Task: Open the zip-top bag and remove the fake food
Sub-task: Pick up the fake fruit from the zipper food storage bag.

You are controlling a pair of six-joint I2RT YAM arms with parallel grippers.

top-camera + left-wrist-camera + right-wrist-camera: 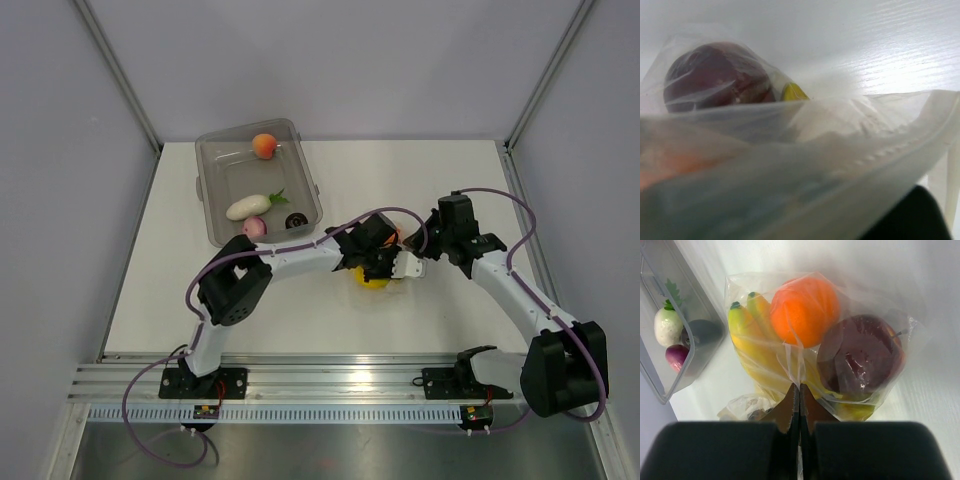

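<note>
The right gripper [799, 390], jaws pressed together, pinches the zip-top bag [740, 282] film, the left gripper [383, 262] clamps its zip edge; inside are 3 pieces: banana bunch [747, 345], orange [804, 310], dark red apple [860, 357]

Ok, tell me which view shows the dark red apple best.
Right wrist view: the dark red apple sits whole and sharp inside the zip-top bag, beside the orange. The left wrist view shows it blurred behind film; the top view does not show it.

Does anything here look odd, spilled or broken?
Nothing spilled or broken. Only the bag looks odd: the right gripper pinches its film into a crease, with the orange, bananas and apple crammed inside.
</note>
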